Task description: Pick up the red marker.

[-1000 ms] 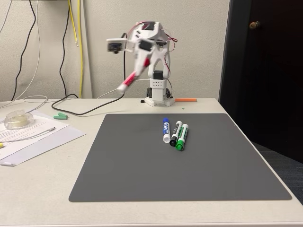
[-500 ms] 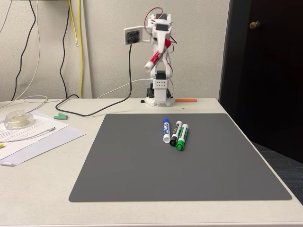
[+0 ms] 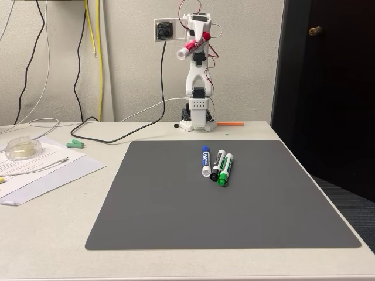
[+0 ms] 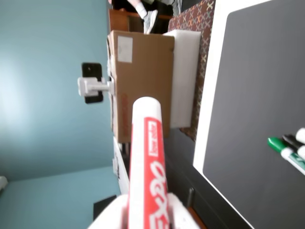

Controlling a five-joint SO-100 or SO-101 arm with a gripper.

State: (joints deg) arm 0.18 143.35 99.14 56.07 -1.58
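High above the table, at the top of the folded-up arm, the red marker (image 3: 191,46) sits clamped in the gripper (image 3: 199,42), well clear of the grey mat (image 3: 176,222) and of everything on it. The fingers are closed snugly on the marker's barrel; in the wrist view the white pads (image 4: 178,214) press on either side of the red-and-white label, with the white end (image 4: 145,107) sticking out ahead of them. Judging from this, the pick is essentially done, and what remains is to hold it: keep the clamp firm and steady, avoid any quick wrist swing that could let the smooth barrel slide through the pads, and keep the raised pose well away from the wall behind. In the fixed view the marker's long axis runs on a shallow slant, its white end pointing down and to the left, its capped end up and to the right, showing just past the gripper's fingers. Below, the blue marker (image 3: 205,160), the black marker (image 3: 217,164) and the green marker (image 3: 225,170) lie side by side on the mat, and an orange stick (image 3: 230,124) rests beside the arm's base (image 3: 195,120).
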